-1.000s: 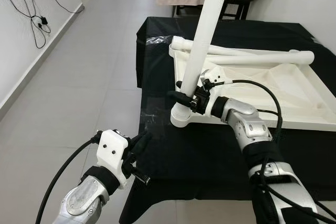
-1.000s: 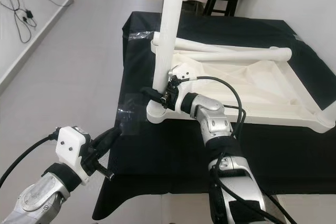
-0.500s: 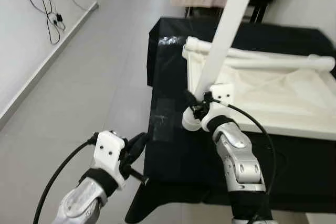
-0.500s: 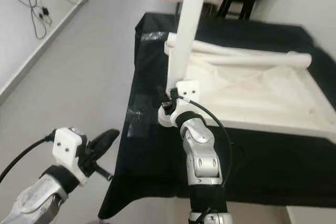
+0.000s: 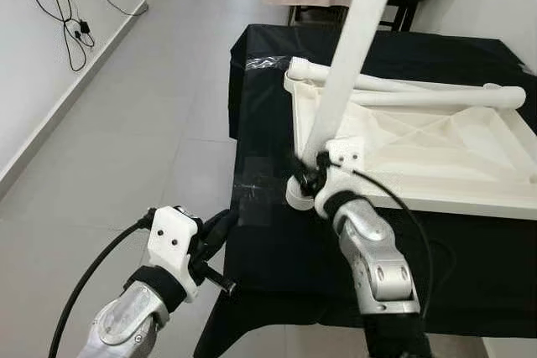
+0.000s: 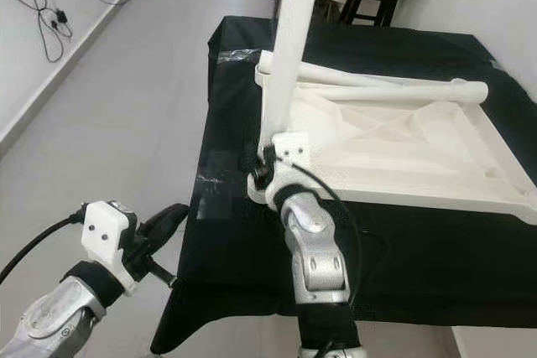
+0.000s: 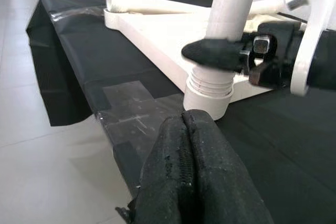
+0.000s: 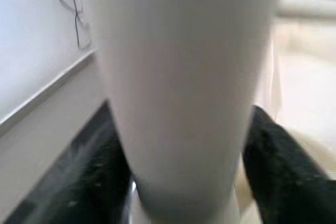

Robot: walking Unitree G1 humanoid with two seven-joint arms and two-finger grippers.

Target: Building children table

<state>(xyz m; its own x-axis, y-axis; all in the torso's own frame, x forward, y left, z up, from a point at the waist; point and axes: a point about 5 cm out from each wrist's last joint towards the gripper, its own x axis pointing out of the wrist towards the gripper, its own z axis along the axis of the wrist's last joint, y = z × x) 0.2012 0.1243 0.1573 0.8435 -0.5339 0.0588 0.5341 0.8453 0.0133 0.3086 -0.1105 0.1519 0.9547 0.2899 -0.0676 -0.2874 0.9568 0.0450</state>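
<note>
Right hand point(image 5: 312, 180): its two black fingers point(image 8: 273, 166) are clamped around the lower end of a white table leg point(image 5: 348, 60), one finger on each side. The leg stands nearly upright, tilted slightly, with its threaded foot seated in the near-left corner socket point(image 7: 208, 94) of the inverted white tabletop point(image 5: 436, 148). The tabletop lies underside-up on a bench covered with black cloth point(image 5: 277, 232); two more white legs point(image 5: 419, 94) lie flat across its far edge.

Left hand point(image 5: 216, 232): fingers pressed together and holding nothing, it hovers off the near-left edge of the bench, above the grey tiled floor point(image 5: 126, 140), with its tips pointed toward the socket and apart from it. Cables point(image 5: 63, 14) hang on the left wall.
</note>
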